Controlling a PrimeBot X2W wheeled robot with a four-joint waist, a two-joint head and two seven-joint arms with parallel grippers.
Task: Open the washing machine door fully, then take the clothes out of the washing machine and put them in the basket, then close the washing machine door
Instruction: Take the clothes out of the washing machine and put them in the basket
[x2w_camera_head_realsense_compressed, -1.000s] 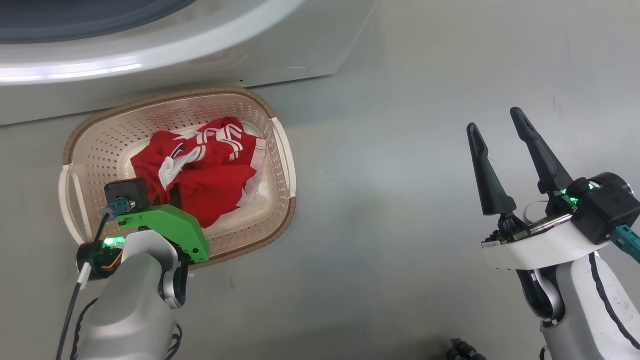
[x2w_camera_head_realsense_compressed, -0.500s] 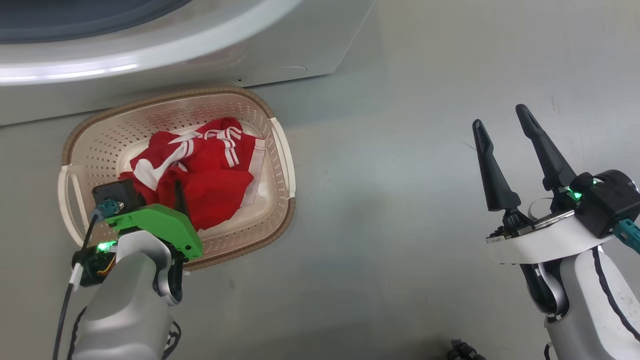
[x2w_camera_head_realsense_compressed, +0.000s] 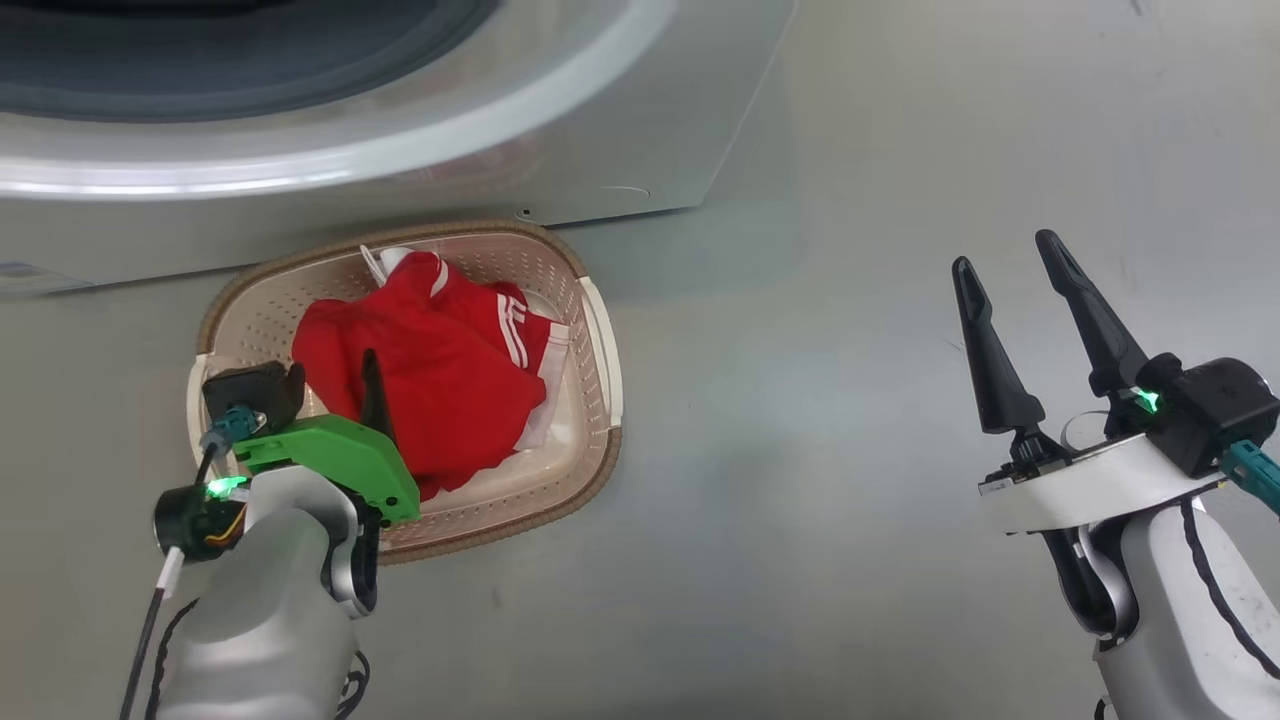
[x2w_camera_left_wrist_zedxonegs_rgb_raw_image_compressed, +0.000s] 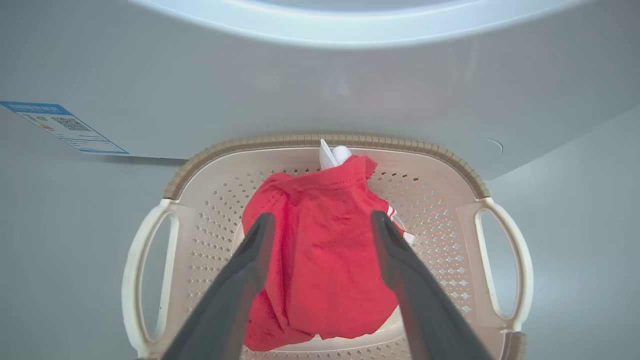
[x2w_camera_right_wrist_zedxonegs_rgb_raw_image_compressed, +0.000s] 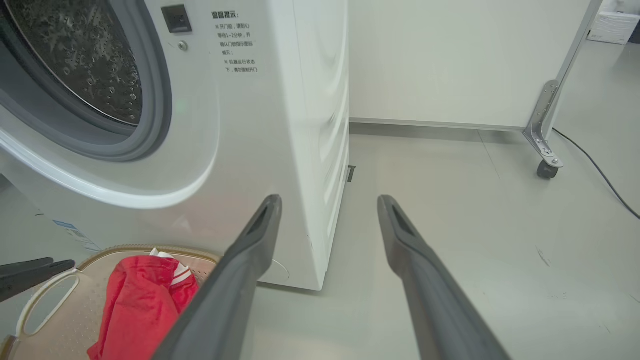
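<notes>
Indoor test room, more a lab than a home. A washer (x2w_camera_right_wrist_zedxonegs_rgb_raw_image_compressed: 280, 125) stands free on a bare grey floor (x2w_camera_right_wrist_zedxonegs_rgb_raw_image_compressed: 450, 210), with a printed notice (x2w_camera_right_wrist_zedxonegs_rgb_raw_image_compressed: 235, 42) on its front. Behind it, a plain white partition (x2w_camera_right_wrist_zedxonegs_rgb_raw_image_compressed: 450, 60) rides on a metal bracket (x2w_camera_right_wrist_zedxonegs_rgb_raw_image_compressed: 546, 112) with a caster (x2w_camera_right_wrist_zedxonegs_rgb_raw_image_compressed: 547, 170). A cable (x2w_camera_right_wrist_zedxonegs_rgb_raw_image_compressed: 597, 172) trails loose across the floor.

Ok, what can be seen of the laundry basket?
The small cream rectangular plastic basket has perforated walls, a brown woven-look rim and two white looped side handles. It stands upright on the grey floor just in front of the white washing machine, holding crumpled red clothes with white stripes. The left claw hangs open above it.
</notes>
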